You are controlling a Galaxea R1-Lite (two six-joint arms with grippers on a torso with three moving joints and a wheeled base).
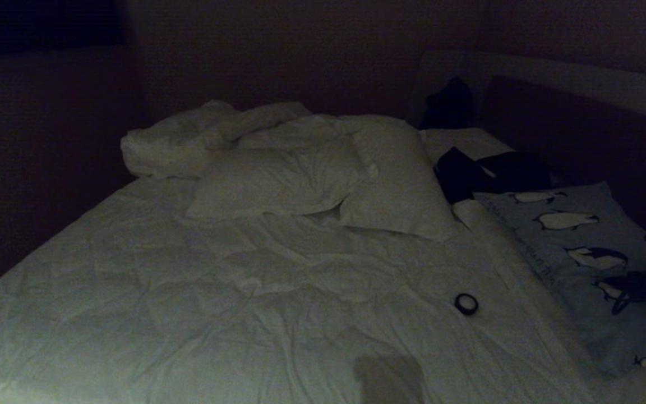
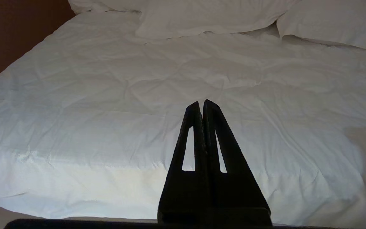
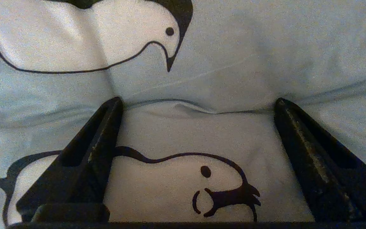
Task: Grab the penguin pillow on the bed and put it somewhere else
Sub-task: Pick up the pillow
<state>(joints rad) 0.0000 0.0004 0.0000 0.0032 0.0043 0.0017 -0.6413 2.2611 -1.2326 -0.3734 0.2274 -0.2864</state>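
The penguin pillow is light blue-grey with black-and-white penguins and lies along the right side of the bed, near the headboard. My right gripper is down on its near half. In the right wrist view the pillow fills the picture. The right gripper stands wide open, both fingertips pressed into the fabric, which bulges in a fold between them. My left gripper is shut and empty, hovering over the bed's near edge.
Two white pillows and a rumpled duvet lie at the far end. Dark clothing lies beside the penguin pillow's far end. A black tape roll sits on the sheet left of the pillow. A dark headboard runs along the right.
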